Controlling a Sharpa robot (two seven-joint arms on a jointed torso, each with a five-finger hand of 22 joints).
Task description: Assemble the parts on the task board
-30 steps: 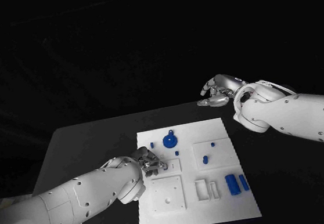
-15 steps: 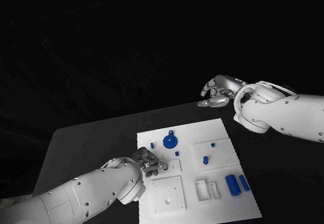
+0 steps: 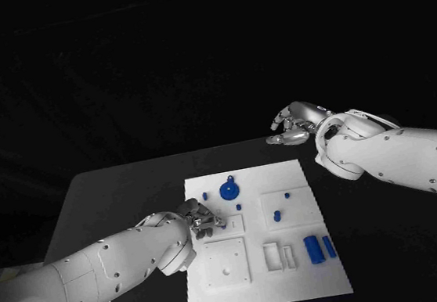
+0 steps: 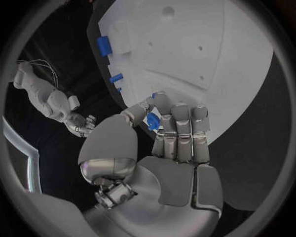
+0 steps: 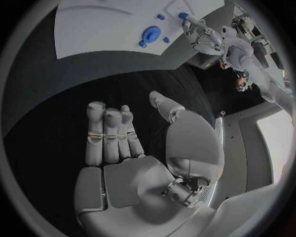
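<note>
The white task board (image 3: 310, 278) lies in the middle of the black table. My left hand (image 3: 202, 219) is over the board's left side and pinches a small blue part (image 4: 152, 121) between thumb and fingers. The same board (image 4: 203, 59) spreads beyond those fingers in the left wrist view. A blue round disc (image 3: 230, 191) sits near the board's far edge, and two blue cylinders (image 3: 313, 248) stand at its near right. My right hand (image 3: 294, 123) hovers past the table's far edge, off the board, holding nothing, its fingers (image 5: 111, 133) bent and the thumb apart.
Small blue pieces (image 3: 278, 213) lie in the board's middle right block. White rectangular recesses (image 3: 278, 256) sit beside the cylinders. The right wrist view shows the disc (image 5: 150, 35) and my left hand (image 5: 200, 34) on the board. Bare black table (image 3: 113, 201) flanks the board.
</note>
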